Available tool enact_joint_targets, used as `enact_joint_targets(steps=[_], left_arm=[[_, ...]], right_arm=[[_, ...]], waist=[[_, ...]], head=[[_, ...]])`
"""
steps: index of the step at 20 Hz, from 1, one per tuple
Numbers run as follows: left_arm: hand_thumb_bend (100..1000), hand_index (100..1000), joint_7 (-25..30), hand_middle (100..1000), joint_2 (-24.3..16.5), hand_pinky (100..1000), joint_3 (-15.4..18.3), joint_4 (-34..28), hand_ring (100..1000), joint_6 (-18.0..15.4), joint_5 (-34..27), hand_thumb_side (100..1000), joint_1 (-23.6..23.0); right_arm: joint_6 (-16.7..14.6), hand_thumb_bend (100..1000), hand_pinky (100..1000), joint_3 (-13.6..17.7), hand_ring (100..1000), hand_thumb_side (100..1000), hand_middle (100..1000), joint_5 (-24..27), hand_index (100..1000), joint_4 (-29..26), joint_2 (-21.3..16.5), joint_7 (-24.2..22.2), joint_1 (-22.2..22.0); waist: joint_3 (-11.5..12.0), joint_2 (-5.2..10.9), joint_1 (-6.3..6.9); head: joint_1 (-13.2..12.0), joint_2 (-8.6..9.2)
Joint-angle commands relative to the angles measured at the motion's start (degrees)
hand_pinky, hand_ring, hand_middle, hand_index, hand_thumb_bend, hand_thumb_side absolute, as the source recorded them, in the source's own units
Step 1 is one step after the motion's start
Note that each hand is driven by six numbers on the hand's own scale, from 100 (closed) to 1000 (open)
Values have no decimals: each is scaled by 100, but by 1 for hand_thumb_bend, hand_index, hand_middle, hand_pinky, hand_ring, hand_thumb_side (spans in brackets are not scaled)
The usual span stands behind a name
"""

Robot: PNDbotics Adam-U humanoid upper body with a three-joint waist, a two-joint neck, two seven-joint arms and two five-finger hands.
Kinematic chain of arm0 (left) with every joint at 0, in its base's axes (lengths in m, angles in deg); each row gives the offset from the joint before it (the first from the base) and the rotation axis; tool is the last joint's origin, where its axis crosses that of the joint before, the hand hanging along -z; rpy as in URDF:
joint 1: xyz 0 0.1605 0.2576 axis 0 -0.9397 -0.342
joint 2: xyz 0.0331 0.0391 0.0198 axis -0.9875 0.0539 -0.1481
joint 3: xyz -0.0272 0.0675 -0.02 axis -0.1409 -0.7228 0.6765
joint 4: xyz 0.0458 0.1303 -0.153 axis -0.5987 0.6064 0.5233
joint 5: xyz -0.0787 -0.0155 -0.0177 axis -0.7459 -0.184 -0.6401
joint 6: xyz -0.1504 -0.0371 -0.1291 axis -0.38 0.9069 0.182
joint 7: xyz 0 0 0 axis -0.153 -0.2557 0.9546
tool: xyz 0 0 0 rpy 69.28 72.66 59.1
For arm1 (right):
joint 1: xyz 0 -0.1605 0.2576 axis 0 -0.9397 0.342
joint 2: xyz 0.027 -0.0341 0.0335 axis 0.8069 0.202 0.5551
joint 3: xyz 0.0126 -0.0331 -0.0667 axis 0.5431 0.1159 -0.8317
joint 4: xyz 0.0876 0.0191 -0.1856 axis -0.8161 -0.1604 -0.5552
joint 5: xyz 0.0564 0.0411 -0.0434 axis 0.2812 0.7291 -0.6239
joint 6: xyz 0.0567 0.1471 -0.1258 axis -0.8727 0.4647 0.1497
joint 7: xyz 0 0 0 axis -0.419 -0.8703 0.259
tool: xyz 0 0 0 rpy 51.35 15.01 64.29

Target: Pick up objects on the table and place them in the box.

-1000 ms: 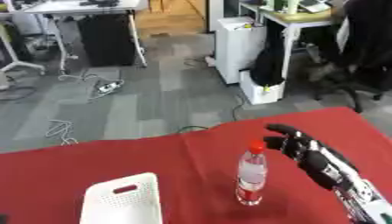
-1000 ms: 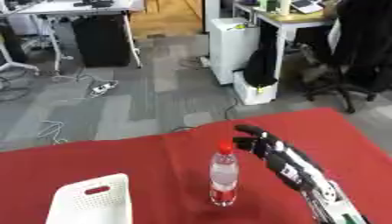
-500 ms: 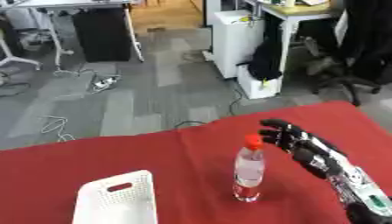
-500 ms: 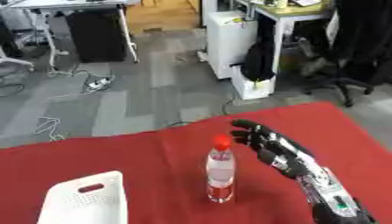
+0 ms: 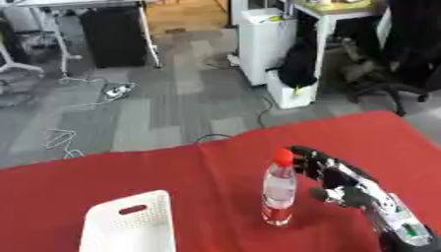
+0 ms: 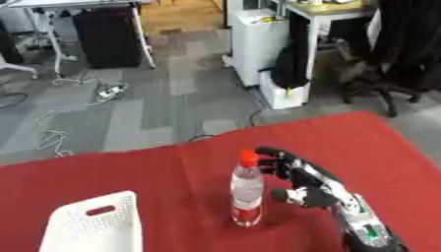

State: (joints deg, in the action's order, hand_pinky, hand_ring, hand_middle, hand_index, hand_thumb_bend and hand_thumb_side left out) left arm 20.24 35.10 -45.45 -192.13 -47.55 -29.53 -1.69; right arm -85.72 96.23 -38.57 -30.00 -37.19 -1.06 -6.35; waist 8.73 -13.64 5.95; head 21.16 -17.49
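Underneath: red tablecloth (image 5: pixel 103 182) (grey carpet (image 5: pixel 172 98) beyond).

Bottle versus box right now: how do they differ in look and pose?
The bottle is clear with a red cap and red label; the box is white and perforated, with a handle slot. The bottle stands upright, tall and narrow; the box sits lower and wider, to its left. The right hand is beside the bottle, not the box. Both rest on the red table.
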Motion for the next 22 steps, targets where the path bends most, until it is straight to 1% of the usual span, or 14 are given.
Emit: enact_joint_targets(steps=[1, 2, 3, 4, 5, 6, 8, 9, 10, 14, 22], left_arm=[[242, 831, 31, 994, 3, 931, 4, -122, 1000, -1, -38, 1000, 14], [242, 830, 35, 993, 5, 931, 5, -122, 1000, 1, -39, 1000, 13], [242, 830, 40, 993, 7, 931, 5, -122, 1000, 3, -40, 1000, 12], [241, 830, 46, 992, 9, 931, 5, -122, 1000, 4, -41, 1000, 11], [241, 830, 51, 992, 11, 931, 4, -122, 1000, 5, -42, 1000, 11], [240, 830, 57, 991, 13, 931, 4, -122, 1000, 6, -43, 1000, 11], [240, 829, 70, 990, 16, 931, 4, -122, 1000, 8, -45, 1000, 14], [240, 829, 76, 990, 18, 931, 3, -122, 1000, 8, -47, 1000, 16], [238, 829, 81, 989, 19, 931, 3, -122, 1000, 8, -48, 1000, 18], [238, 829, 107, 989, 25, 932, -9, -122, 1000, 10, -60, 1000, 40], [240, 828, 148, 989, 29, 932, -27, -122, 1000, 3, -83, 1000, 90]], right_arm=[[-416, 665, 888, 87, 890, 355, 1000, -245, 1000, -61, -13, -97, 111], [-395, 698, 885, 95, 883, 363, 1000, -301, 1000, -65, 7, 26, 111], [-372, 698, 885, 97, 882, 365, 1000, -351, 1000, -70, 26, 141, 112], [-350, 699, 886, 96, 873, 386, 1000, -396, 1000, -76, 42, 242, 111], [-330, 698, 885, 92, 875, 378, 1000, -439, 1000, -84, 56, 326, 111], [-312, 701, 881, 88, 859, 401, 991, -479, 1000, -93, 70, 398, 110], [-286, 703, 861, 74, 838, 415, 969, -560, 1000, -113, 102, 520, 112], [-279, 702, 867, 65, 843, 412, 973, -596, 1000, -126, 116, 564, 114], [-276, 705, 835, 55, 816, 424, 946, -630, 1000, -139, 127, 599, 117], [-288, 711, 829, -1, 812, 441, 933, -807, 1000, -192, 184, 660, 166], [-287, 727, 863, -101, 827, 481, 947, -1317, 1000, -219, 373, 561, 316]], waist=[[9, 86, -13], [11, 86, -12], [13, 87, -11], [17, 86, -11], [20, 86, -11], [26, 84, -10], [43, 76, -10], [52, 72, -11], [59, 68, -12], [113, 39, -24], [211, -3, -53]], head=[[31, 9], [31, 11], [31, 14], [29, 19], [28, 22], [24, 29], [18, 45], [17, 53], [14, 60], [15, 100], [15, 150]])
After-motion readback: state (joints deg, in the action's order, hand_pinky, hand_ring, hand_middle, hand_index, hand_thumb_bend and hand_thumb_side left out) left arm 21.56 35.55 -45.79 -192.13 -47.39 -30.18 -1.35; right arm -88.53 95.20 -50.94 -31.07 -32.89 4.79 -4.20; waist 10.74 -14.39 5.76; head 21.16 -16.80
